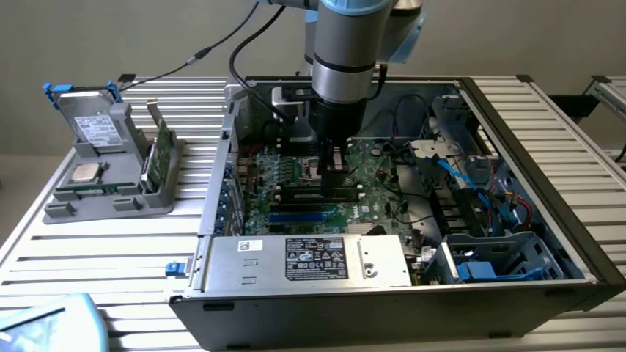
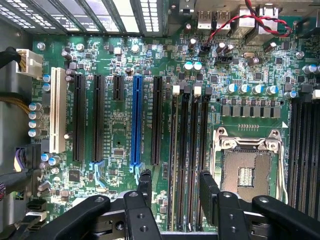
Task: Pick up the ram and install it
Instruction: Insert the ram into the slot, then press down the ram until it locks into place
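Hovering the end effector (image 1: pixel 333 183) (image 2: pixel 175 179) spread wide over the black memory slots (image 2: pixel 186 150), fingers straddling them to clear both sides. I read the ram (image 1: pixel 305 193) as standing in a slot directly beneath, unpinched. Can't tell if it's fully seated.

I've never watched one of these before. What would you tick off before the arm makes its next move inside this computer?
1. Gripper open: ok, fingers spread, nothing between them.
2. Gripper above the black memory slots: ok.
3. The ram seated in a slot: cannot tell.
4. Blue cables apart from the gripper: ok, toward the exterior view's right.
5. Green card standing in its gray holder: ok.
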You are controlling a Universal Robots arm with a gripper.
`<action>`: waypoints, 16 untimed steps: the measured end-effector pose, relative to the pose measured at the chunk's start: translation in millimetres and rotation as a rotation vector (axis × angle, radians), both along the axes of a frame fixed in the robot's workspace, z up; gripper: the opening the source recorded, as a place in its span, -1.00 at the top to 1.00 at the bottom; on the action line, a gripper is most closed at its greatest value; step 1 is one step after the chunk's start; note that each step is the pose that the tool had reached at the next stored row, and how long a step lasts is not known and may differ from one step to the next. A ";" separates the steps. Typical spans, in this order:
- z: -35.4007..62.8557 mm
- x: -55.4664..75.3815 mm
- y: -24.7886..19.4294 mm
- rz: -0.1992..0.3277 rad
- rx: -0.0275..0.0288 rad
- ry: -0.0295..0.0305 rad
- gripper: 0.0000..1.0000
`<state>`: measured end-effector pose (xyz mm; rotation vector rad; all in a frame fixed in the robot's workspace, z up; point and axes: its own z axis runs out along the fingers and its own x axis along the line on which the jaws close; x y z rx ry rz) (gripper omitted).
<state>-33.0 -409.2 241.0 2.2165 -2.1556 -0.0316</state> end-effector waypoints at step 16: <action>0.0 0.0 0.0 0.000 0.0000 0.0000 0.63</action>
